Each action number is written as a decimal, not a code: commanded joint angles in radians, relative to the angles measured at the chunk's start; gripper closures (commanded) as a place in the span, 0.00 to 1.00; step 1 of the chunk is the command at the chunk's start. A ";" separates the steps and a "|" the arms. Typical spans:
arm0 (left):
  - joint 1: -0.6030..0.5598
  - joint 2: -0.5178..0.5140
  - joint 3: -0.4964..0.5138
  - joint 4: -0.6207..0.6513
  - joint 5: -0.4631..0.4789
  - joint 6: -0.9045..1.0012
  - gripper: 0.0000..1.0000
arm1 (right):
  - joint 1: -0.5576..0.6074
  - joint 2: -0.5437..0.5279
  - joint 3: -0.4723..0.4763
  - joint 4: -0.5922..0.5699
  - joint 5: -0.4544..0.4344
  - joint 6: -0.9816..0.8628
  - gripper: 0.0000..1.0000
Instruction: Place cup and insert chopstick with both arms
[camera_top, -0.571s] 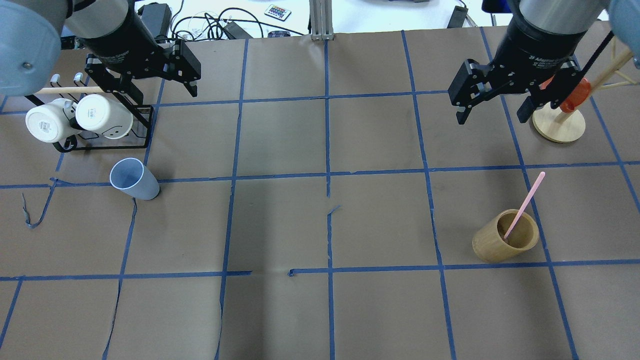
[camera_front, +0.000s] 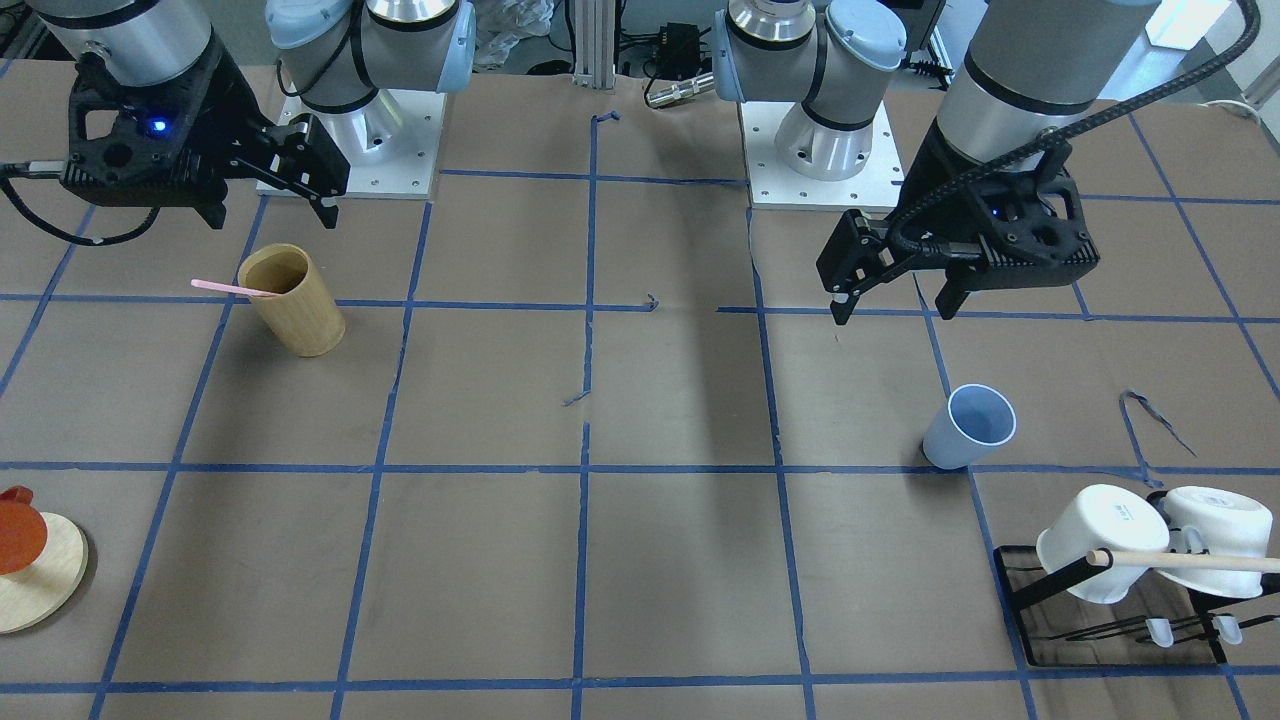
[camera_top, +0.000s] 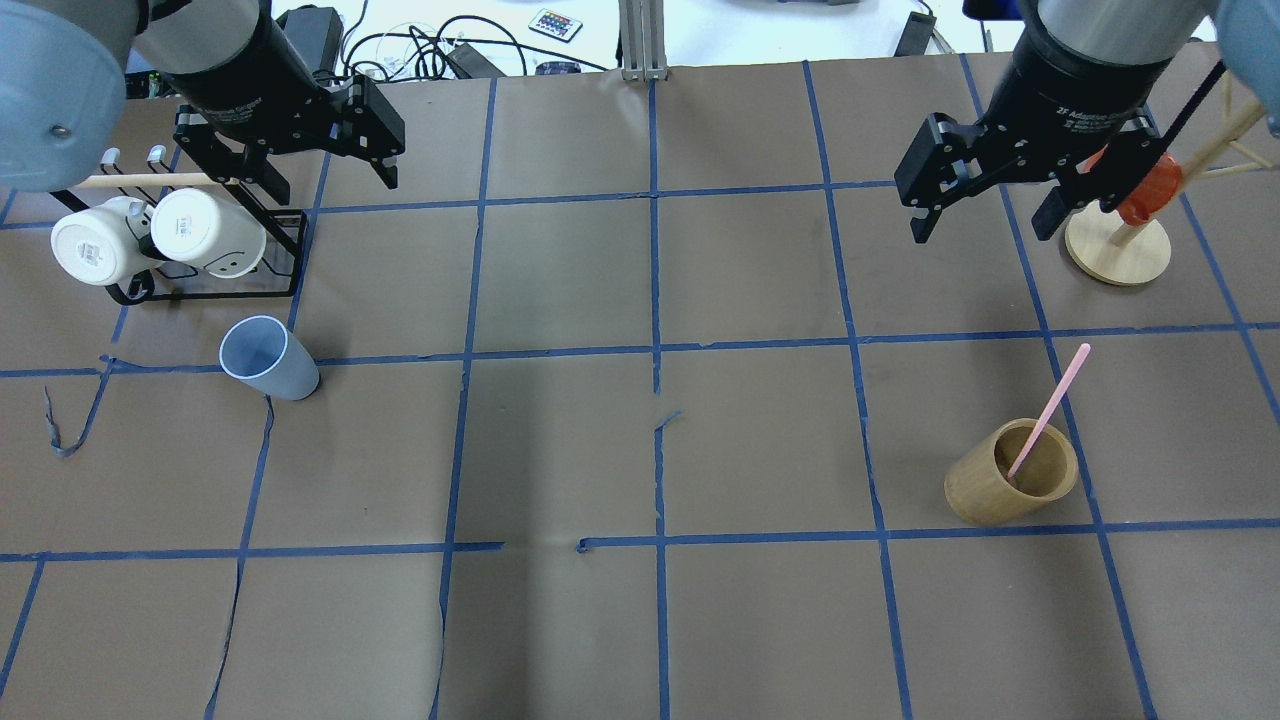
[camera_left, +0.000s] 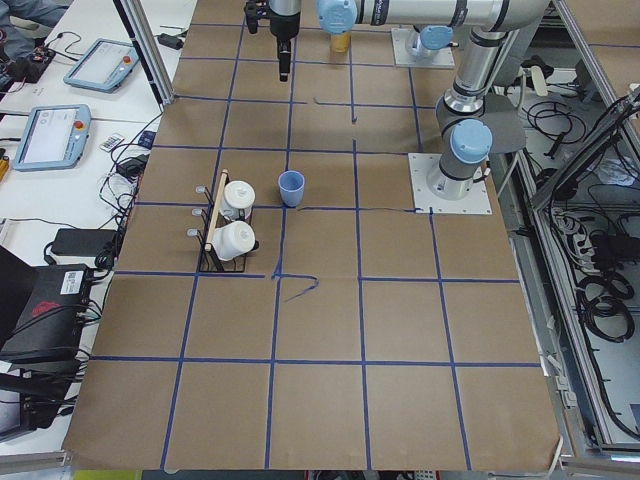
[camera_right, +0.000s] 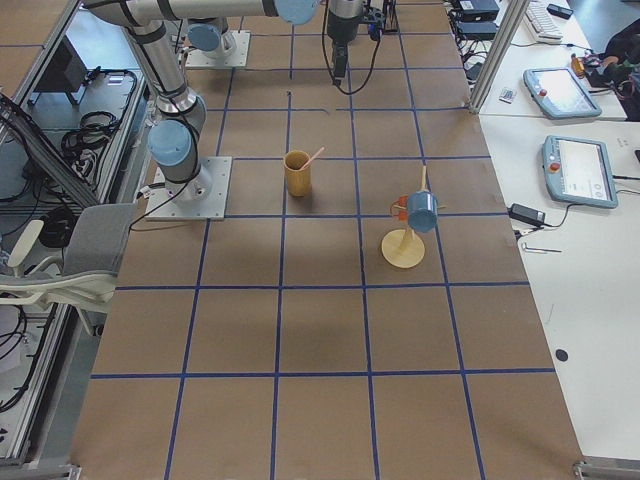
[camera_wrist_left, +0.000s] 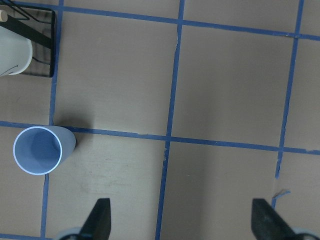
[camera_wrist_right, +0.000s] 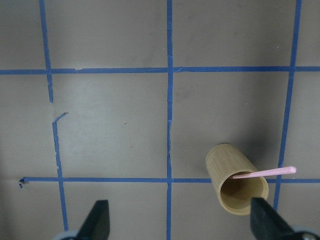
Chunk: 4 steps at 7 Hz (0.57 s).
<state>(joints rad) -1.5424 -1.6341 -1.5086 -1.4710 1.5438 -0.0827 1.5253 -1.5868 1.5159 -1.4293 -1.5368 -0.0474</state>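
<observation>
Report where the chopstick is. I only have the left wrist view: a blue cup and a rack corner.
Observer: The pink chopstick leans inside a bamboo holder, far over on the robot's right.
Operator: Say whether anything grips it.
Observer: Nothing does. The right pincer hangs open and empty, apart from the holder.
Operator: Describe the whole rack.
Observer: The black rack carries two white mugs, hung side by side with their bases facing the robot.
</observation>
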 joint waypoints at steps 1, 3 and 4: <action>-0.001 -0.009 0.005 0.029 -0.001 0.000 0.00 | -0.001 0.001 0.001 0.000 0.001 0.000 0.00; -0.005 -0.013 -0.007 0.113 0.012 -0.005 0.00 | -0.001 0.002 0.000 -0.002 0.001 0.001 0.00; -0.004 -0.004 -0.012 0.107 0.012 -0.002 0.00 | -0.004 0.004 0.001 -0.002 0.001 0.003 0.00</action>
<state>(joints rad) -1.5458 -1.6460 -1.5128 -1.3705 1.5534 -0.0858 1.5239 -1.5844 1.5161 -1.4310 -1.5355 -0.0464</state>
